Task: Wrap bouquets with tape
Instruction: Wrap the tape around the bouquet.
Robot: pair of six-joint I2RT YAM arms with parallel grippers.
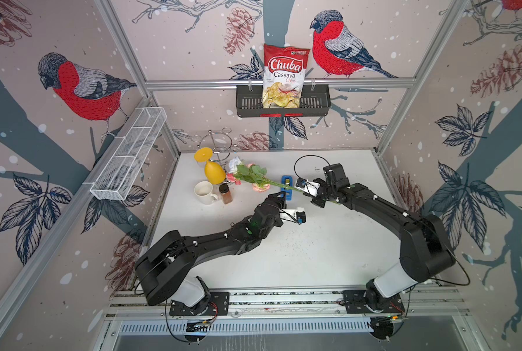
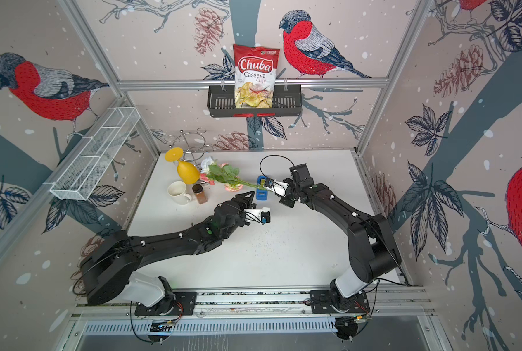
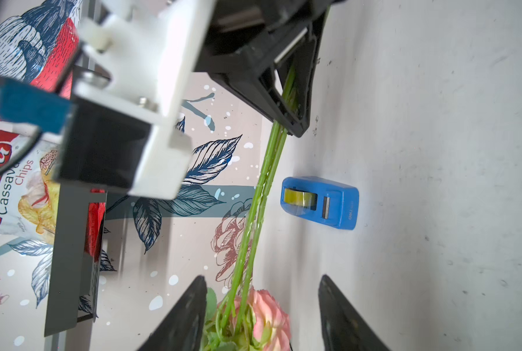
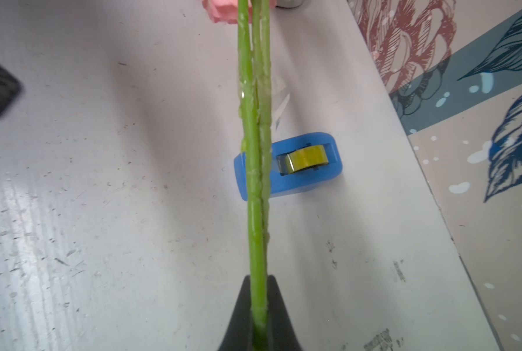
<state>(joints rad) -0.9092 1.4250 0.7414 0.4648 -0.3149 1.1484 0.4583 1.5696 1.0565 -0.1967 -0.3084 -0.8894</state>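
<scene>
Looking down in both top views, the white desk (image 1: 329,252) fills most of the cell floor, with both black arms reaching in from the near edge. On that side the right hand (image 4: 258,307) is pressed together on the bouquet (image 1: 250,176), pinching the green stems (image 4: 255,152) near their bare ends. Its wrist view shows them running straight out from between the fingers. Blooms and leaves point toward the yellow glass (image 1: 214,171) at the back left, and I can't tell if the peach rose touches the desk. Meanwhile the left hand (image 3: 262,278) is spread, one finger on either side of the stems near the flower heads, not closed on them. A white mug (image 1: 204,192) and a brown spice jar (image 1: 225,194) stand on the desk just left of the blooms. Under the stems sits the blue dispenser (image 1: 287,189) — flat on the desk, between the two hands. Smallest bit: the yellowish-green tape (image 3: 299,197) roll, seated in that dispenser.
</scene>
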